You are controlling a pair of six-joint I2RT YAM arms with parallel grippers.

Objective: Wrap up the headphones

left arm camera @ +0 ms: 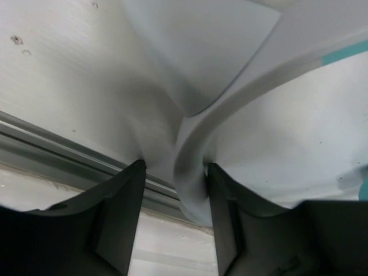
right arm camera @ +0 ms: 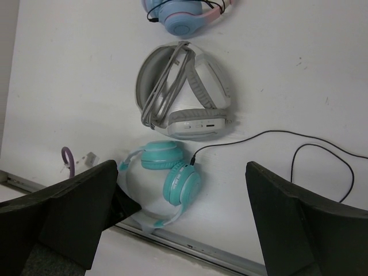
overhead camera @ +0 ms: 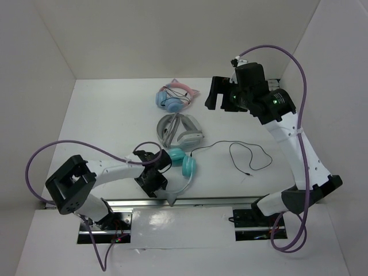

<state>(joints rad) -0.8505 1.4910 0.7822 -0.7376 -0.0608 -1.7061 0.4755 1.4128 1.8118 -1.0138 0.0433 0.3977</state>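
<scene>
The headphones (overhead camera: pixel 183 163) lie near the table's front edge, with teal cups (right arm camera: pixel 172 172) and a pale translucent headband (left arm camera: pixel 192 184). Their thin black cable (overhead camera: pixel 241 150) runs right from the cup and loops loosely on the table, as the right wrist view (right arm camera: pixel 322 167) also shows. My left gripper (overhead camera: pixel 160 175) is low at the headband. In the left wrist view its fingers (left arm camera: pixel 227 218) straddle the band, which lies against the right finger with a gap to the left one. My right gripper (overhead camera: pixel 219 96) hangs high at the back, wide open and empty (right arm camera: pixel 181 167), looking down on the headphones.
A grey-and-white pair of headphones (overhead camera: pixel 181 131) lies just behind the teal pair. A pink-banded blue pair (overhead camera: pixel 175 96) lies farther back. A metal rail (overhead camera: pixel 195 202) runs along the table's front edge, close under the headband. White walls enclose the table.
</scene>
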